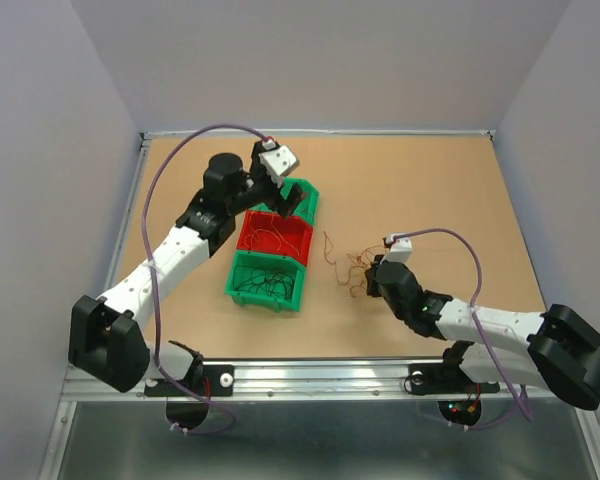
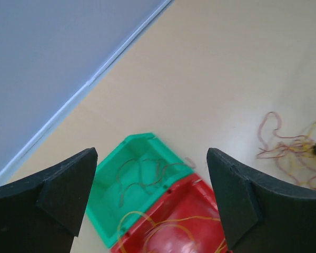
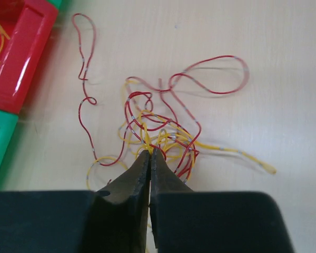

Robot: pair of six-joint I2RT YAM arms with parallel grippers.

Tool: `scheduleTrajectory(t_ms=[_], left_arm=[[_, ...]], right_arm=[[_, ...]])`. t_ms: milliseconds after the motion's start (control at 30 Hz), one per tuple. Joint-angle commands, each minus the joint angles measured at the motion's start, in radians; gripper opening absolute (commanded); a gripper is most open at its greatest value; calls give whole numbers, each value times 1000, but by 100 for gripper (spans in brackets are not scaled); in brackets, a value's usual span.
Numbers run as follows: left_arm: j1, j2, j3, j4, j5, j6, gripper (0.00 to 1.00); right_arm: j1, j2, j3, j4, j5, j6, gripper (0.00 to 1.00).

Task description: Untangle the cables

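Observation:
A small tangle of red and yellow cables (image 3: 163, 126) lies on the brown table, right of the bins; it also shows in the top view (image 1: 348, 262) and at the right edge of the left wrist view (image 2: 289, 150). My right gripper (image 3: 149, 152) is low at the tangle's near edge (image 1: 373, 272), shut with its tips pinching a yellow cable. My left gripper (image 2: 152, 195) is open and empty, hovering above the far bins (image 1: 283, 196). Its fingers (image 2: 58, 195) frame the bins below.
Three bins stand in a row left of the tangle. The far green bin (image 1: 304, 198) (image 2: 113, 200) holds thin brownish strands. The red bin (image 1: 298, 237) (image 2: 200, 211) holds orange-yellow strands. The near green bin (image 1: 270, 297) holds dark strands. Walls enclose the table.

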Motion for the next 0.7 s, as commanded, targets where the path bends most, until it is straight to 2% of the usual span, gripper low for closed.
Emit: scheduleTrajectory(t_ms=[0,100,133,267,400,667], left_arm=[[-43,-61,-248,371,177,-150,97],[-92,-80,-324,457,199,-131,97],[-101,-81,-368,479,210,-126,97],[-126,-84,-422,548,282,-103,97],[-127,-80,-451,585,383,-117,97],[-126,-77,-465,613,398,-111,97]], right_arm=[[8,-39,51,59,-69,-49,1],[8,-154,5,117,-168,-97,1],[7,-186,-6,134,-243,-102,1],[8,-327,-24,174,-398,-106,0],[8,-346,-4,165,-486,-100,1],[7,-322,14,178,-584,-100,0]])
